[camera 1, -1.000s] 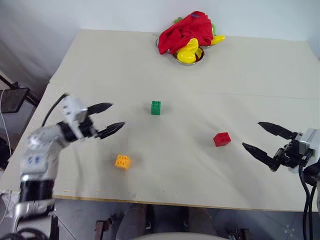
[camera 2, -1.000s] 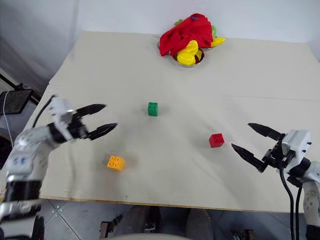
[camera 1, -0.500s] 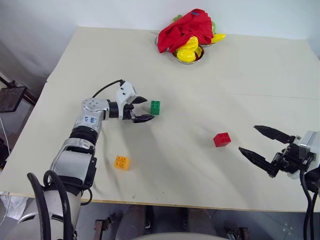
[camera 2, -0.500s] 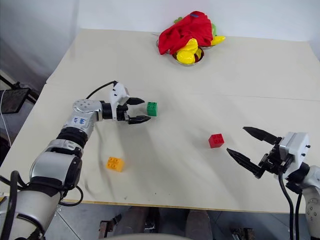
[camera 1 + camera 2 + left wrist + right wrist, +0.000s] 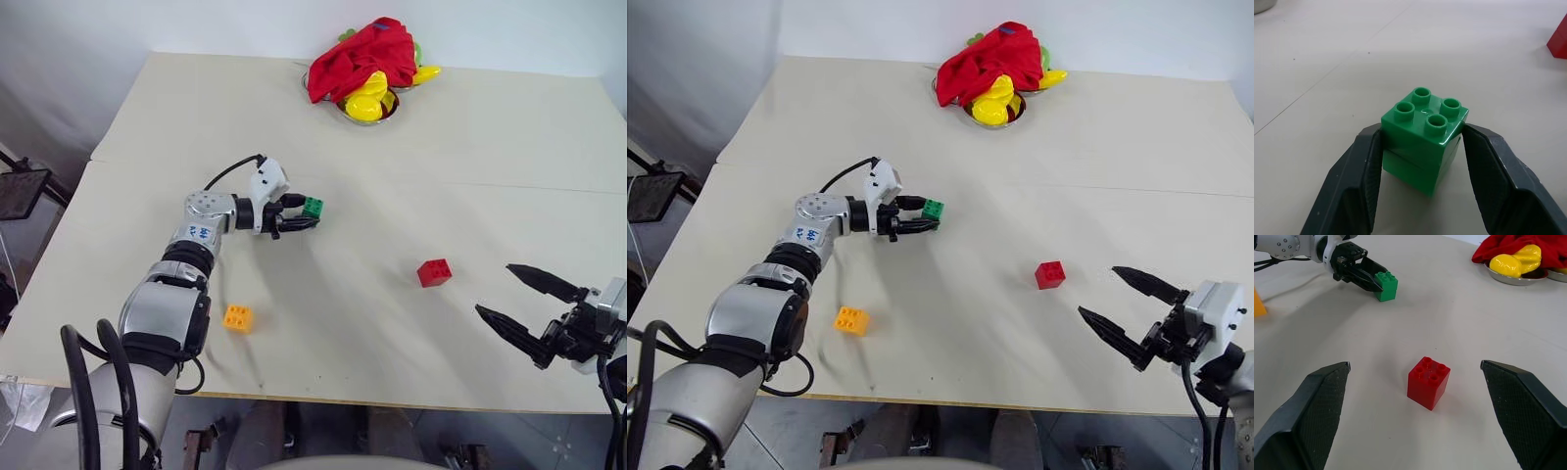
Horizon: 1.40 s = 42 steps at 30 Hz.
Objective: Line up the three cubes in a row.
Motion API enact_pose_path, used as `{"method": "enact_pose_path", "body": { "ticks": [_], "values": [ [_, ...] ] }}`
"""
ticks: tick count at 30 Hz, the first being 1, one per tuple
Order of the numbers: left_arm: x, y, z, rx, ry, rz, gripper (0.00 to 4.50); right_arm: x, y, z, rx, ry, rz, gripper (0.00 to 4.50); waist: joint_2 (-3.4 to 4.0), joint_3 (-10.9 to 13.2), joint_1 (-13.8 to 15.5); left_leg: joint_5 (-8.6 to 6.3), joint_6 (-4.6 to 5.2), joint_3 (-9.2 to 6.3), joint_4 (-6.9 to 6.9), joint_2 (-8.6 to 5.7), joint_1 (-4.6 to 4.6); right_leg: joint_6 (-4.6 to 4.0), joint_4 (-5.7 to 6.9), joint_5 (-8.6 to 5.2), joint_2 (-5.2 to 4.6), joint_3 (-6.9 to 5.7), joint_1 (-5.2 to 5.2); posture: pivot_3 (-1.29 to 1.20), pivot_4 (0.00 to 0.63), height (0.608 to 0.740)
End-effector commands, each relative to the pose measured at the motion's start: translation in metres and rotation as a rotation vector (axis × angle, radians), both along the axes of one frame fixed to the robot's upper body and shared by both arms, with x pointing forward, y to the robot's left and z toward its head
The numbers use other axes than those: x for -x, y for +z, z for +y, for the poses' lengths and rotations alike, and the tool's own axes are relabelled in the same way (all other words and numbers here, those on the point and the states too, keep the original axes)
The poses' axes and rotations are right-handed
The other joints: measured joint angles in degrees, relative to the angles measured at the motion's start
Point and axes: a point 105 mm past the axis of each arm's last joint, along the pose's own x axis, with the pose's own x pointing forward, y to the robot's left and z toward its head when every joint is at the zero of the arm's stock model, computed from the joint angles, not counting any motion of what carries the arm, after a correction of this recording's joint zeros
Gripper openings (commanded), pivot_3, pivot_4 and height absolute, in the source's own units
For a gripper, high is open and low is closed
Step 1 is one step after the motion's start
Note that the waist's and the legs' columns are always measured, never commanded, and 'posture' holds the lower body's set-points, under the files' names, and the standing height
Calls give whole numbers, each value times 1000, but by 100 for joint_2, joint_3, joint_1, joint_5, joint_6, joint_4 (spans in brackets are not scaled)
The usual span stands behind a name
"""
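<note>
Pinching the green cube (image 5: 1424,137) between both fingers, my left gripper (image 5: 306,213) holds it at mid-table, studs up. My right gripper (image 5: 524,308) hangs spread wide near the table's front right edge, facing the red cube (image 5: 1428,382), which sits apart from it. Orange cube (image 5: 238,317) lies near the front left.

Place: a plain robot test room or lab.
Work surface: broad cream-coloured flat table (image 5: 470,147), bare tiled floor below its near edge.
Backdrop: blank white wall behind the table.
Props: round metal bowl (image 5: 345,110) at the table's far edge, holding yellow plastic toys (image 5: 370,98) under a crumpled red cloth (image 5: 358,61).
</note>
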Motion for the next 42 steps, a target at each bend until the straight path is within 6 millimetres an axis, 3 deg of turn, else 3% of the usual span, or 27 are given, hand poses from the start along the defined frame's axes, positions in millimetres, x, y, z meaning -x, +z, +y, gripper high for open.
{"method": "enact_pose_path", "body": {
  "ticks": [1, 7, 12, 14, 18, 23, 25, 31, 35, 42],
  "values": [
    [-1, 7, -1, -25, -21, -37, 2154, 5, 11, -1, 10, -12, -54, 4500, 0, 0, 7, 0, 0, -1, 0, 0, 0, 0, 0, 0, 0, 0, 0, 0, 150, 740],
    [7, 30, -8, 18, -134, -76, 2142, 7, 10, -3, 16, -28, -56, 4500, 0, 0, 6, 0, 0, -1, 1, 0, 0, 0, 0, 0, 0, -1, 0, 0, 150, 740],
    [28, 71, -45, -65, -424, -157, 2142, 12, 11, -12, 40, -45, -46, 4500, -4, 2, 54, 1, 2, -4, 7, -4, -9, 1, -1, 1, 0, -6, -1, 0, 150, 740],
    [33, 76, -52, -72, -466, -148, 2142, 12, 12, -12, 42, -46, -47, 4500, -4, 2, 54, -1, 5, -3, 6, -5, -9, 2, -3, 1, -1, -4, 1, 0, 150, 740],
    [50, 81, -86, -161, -530, -110, 2142, 12, 10, -12, 44, -50, -48, 4500, -1, 0, 5, -1, 5, -2, 2, -3, -5, 2, -2, 1, 0, -4, 0, 0, 150, 740],
    [69, 55, -111, -182, -386, -29, 2142, 12, 6, -10, 29, -65, -53, 4500, 2, -1, -2, -1, 5, -1, 2, 2, -1, 2, 0, 1, 0, 4, 1, 0, 150, 740],
    [67, 39, -112, -213, -287, -33, 2142, 13, 5, -11, 23, -77, -57, 4500, 2, -1, 5, -1, 5, -2, 6, 5, -1, 2, 3, 1, 0, 6, 1, 0, 150, 740],
    [65, 17, -106, -151, -107, 77, 2142, 18, 0, -14, 27, -112, -56, 4500, 4, -2, 23, 4, 7, -5, 13, 26, 2, 2, 10, 1, -2, 10, 4, 0, 150, 740],
    [75, -3, -99, -166, -85, 114, 2142, 22, -2, -16, 21, -127, -45, 4500, 9, -5, 22, 4, 7, -6, 10, 26, 5, 2, 10, 1, -6, 10, 5, 0, 150, 740],
    [88, -17, -100, -171, -122, 107, 2142, 21, -4, -11, 13, -126, -40, 4500, 21, -13, 24, 4, 6, -8, 12, 27, 11, 2, 10, 1, -8, 12, 12, 0, 150, 740]
  ]
}}
